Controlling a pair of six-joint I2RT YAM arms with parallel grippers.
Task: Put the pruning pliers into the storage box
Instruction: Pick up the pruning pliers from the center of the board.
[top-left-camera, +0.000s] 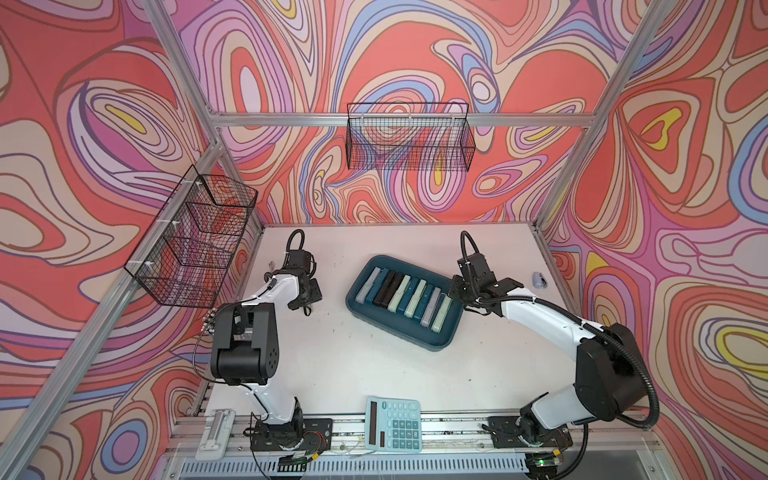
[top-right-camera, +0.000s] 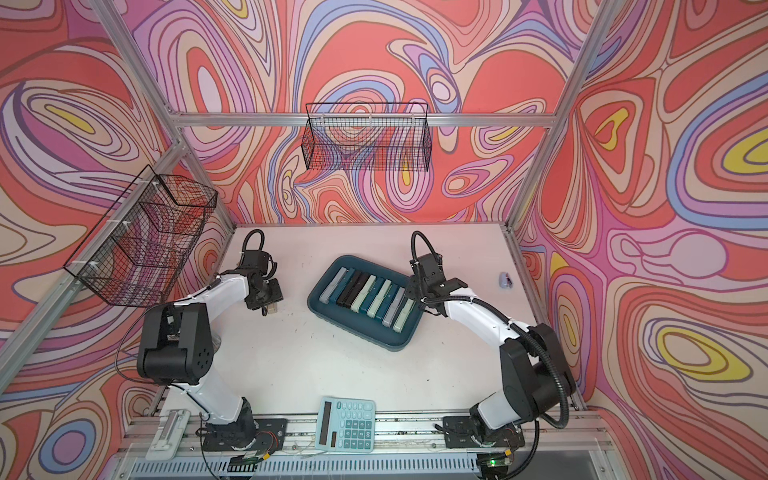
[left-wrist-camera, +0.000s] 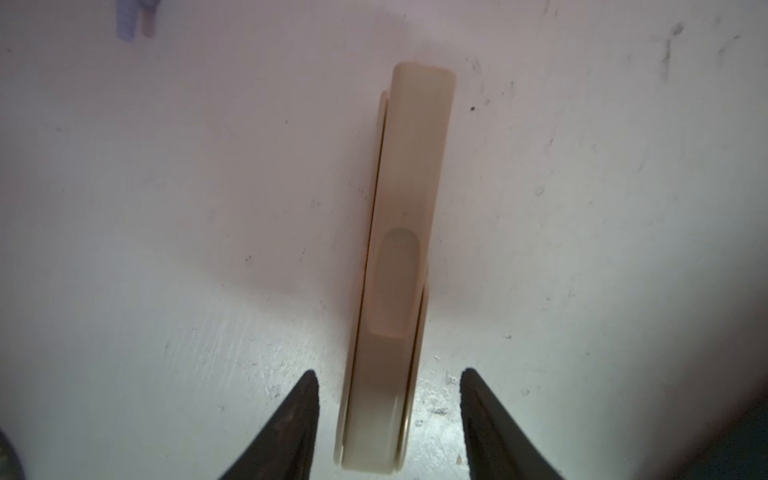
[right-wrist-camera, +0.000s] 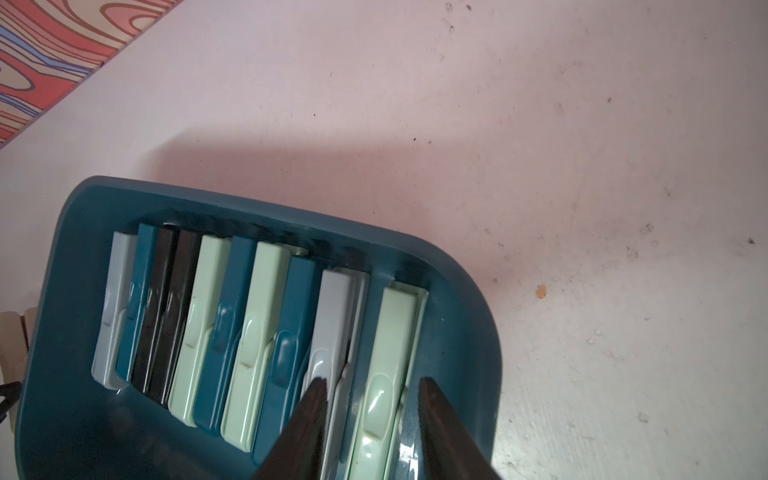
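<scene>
Ten pliers (right-wrist-camera: 266, 316) lie in the box (right-wrist-camera: 465, 316); right gripper (right-wrist-camera: 372, 380) jaws hang narrowly parted over the end one. Left gripper (left-wrist-camera: 388, 374) jaws straddle a beige plier (left-wrist-camera: 411, 166) on the table (left-wrist-camera: 166, 208), touching neither side.

Left pincer (left-wrist-camera: 389, 372) spread; right pincer (right-wrist-camera: 372, 380) spread.

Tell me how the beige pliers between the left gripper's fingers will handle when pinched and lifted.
The beige pliers look like rigid moulded plastic, so probably stiff and light. Seemingly standing on a narrow edge, they may tip if the left gripper closes off-centre. The smooth sides could slip.
</scene>
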